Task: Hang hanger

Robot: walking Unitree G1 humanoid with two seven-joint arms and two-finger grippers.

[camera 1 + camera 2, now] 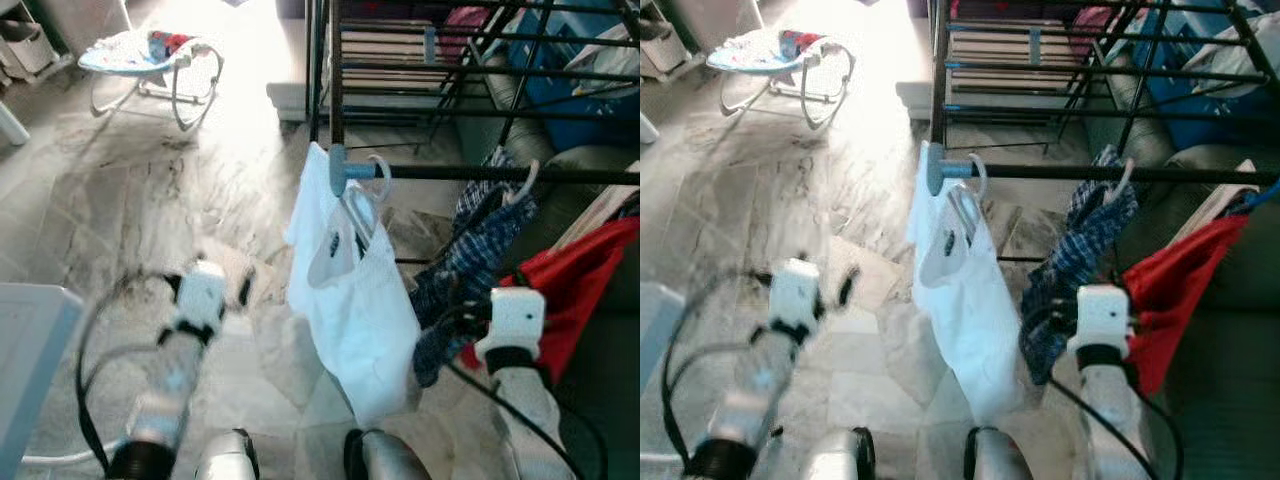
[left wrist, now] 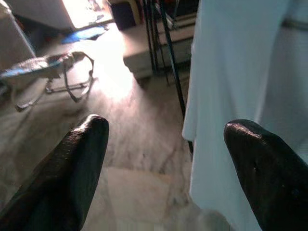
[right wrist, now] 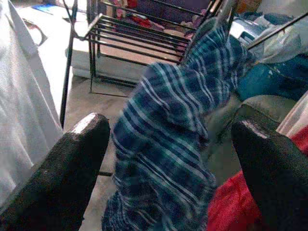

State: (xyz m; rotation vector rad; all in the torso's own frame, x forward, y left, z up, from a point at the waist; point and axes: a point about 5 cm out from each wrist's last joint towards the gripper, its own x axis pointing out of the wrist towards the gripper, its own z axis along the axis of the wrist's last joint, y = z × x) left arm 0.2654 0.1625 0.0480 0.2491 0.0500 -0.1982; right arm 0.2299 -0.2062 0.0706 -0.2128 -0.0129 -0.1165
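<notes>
While a white shirt hangs on a white hanger hooked over the black rail of a clothes drying rack, the humanoid's two arms reach forward over a grey marbled tile floor. The hanger's hook sits just beside the blue-grey joint at the rail's end. Further along the same rail, a blue plaid shirt droops from a second hanger, and a red garment hangs beside it. The right gripper points at the plaid shirt, its two black fingers spread wide apart with the checked cloth showing between them; whether the cloth touches either finger cannot be told. The left gripper hovers low near the white shirt's lower edge, its fingers likewise wide open and holding nothing, the pale fabric close to one fingertip. A baby bouncer stands on the sunlit floor well behind, and a dark sofa piled with blue items sits behind the rack on the robot's right.
</notes>
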